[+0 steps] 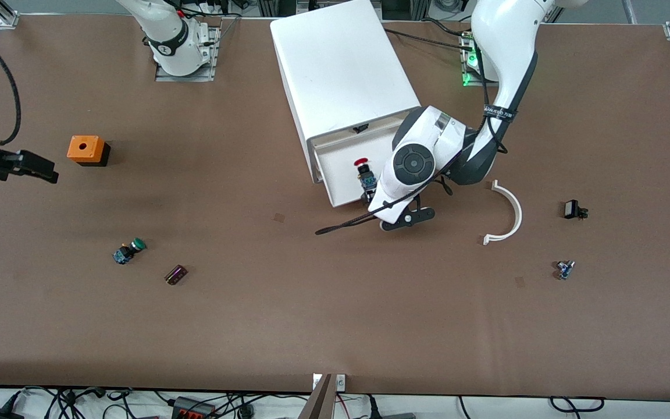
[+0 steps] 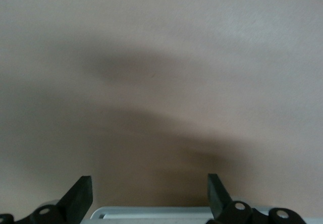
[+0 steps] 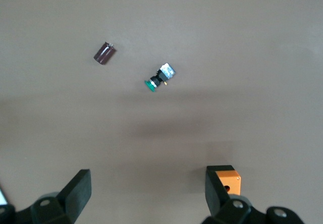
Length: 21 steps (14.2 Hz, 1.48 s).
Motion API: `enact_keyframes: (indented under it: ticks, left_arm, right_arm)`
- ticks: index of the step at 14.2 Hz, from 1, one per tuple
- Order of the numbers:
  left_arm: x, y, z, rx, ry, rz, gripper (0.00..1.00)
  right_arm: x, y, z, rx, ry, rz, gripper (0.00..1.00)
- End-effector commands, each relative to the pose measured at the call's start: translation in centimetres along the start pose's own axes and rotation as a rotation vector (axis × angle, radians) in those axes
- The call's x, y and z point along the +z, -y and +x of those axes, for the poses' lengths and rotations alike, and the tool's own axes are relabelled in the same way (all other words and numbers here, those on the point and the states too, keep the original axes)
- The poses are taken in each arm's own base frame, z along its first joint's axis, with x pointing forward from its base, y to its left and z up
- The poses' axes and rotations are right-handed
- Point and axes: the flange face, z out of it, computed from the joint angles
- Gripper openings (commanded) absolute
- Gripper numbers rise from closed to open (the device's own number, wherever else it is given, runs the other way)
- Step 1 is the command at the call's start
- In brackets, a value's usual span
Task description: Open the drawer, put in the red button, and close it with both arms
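Note:
The white cabinet (image 1: 341, 70) lies at the table's middle, near the arms' bases. Its drawer (image 1: 338, 166), below the one with the black tab, is pulled open toward the front camera. The red button (image 1: 363, 173) sits inside it, red cap toward the cabinet. My left gripper (image 1: 373, 201) hangs open and empty at the drawer's front rim; the left wrist view shows it (image 2: 150, 193) with the white rim (image 2: 151, 213) between the fingers. My right gripper (image 1: 27, 166) is open and empty over the table at the right arm's end, beside the orange box (image 1: 86, 150), and also shows in the right wrist view (image 3: 148, 191).
A green-capped switch (image 1: 128, 251) and a dark cylinder (image 1: 175, 274) lie nearer the front camera than the orange box. A white curved piece (image 1: 515, 203), a small black part (image 1: 573, 209) and a small blue part (image 1: 565, 269) lie toward the left arm's end.

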Motion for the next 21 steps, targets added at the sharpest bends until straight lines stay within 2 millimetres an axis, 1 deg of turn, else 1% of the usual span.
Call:
enact_keyframes:
  ticks: [1,2,4,5,6,8,10,13,14,16,17,19,21]
  left_arm:
    - [-0.4,-0.6,-3.1,0.028,0.053,0.027,1.0]
    - [0.3,-1.3,-4.1,0.046,0.067,0.036,1.0]
    - [0.5,-1.7,-5.2,0.049,0.085,0.053,1.0]
    - [0.5,-2.3,-6.4,0.057,0.106,0.061,1.0]
    - [0.6,-2.4,-7.0,0.056,0.117,0.07,1.0]
    - [1.2,-3.1,-8.8,0.084,0.138,0.101,1.0]
    - [1.3,-3.3,-9.6,0.096,0.151,0.119,1.0]
    - [1.4,-3.5,-10.1,0.104,0.153,0.123,1.0]
    - [1.7,-3.8,-10.7,0.115,0.158,0.129,1.0]
    - [1.8,-3.9,-10.9,0.118,0.158,0.131,1.0]
    - [1.7,-4.0,-10.9,0.118,0.157,0.13,1.0]
    - [1.9,-4.1,-11.1,0.122,0.158,0.132,1.0]
    - [1.9,-4.0,-11.0,0.121,0.159,0.133,1.0]
  right_arm:
    - [0.1,0.7,-3.6,-0.022,-0.035,-0.024,1.0]
    - [0.0,0.9,-3.6,-0.027,-0.037,-0.023,1.0]
    - [0.0,1.1,-3.3,-0.041,-0.038,-0.02,1.0]
    - [0.0,1.2,-2.8,-0.041,-0.035,-0.018,1.0]
    - [-0.5,1.1,-2.6,-0.043,-0.043,-0.018,1.0]
    - [-0.6,0.9,-2.6,-0.037,-0.047,-0.015,1.0]
    - [-0.7,1.1,-2.6,-0.041,-0.049,-0.017,1.0]
    - [-0.4,1.2,-2.5,-0.04,-0.041,-0.014,1.0]
    - [-0.4,1.2,-2.4,-0.038,-0.043,-0.012,1.0]
    - [-0.2,1.3,-2.3,-0.038,-0.046,-0.009,1.0]
    - [-0.3,1.5,-2.4,-0.041,-0.045,-0.009,1.0]
    - [-1.5,2.8,-2.9,-0.063,-0.06,-0.009,1.0]
    - [-1.4,2.8,-2.5,-0.054,-0.063,-0.008,1.0]
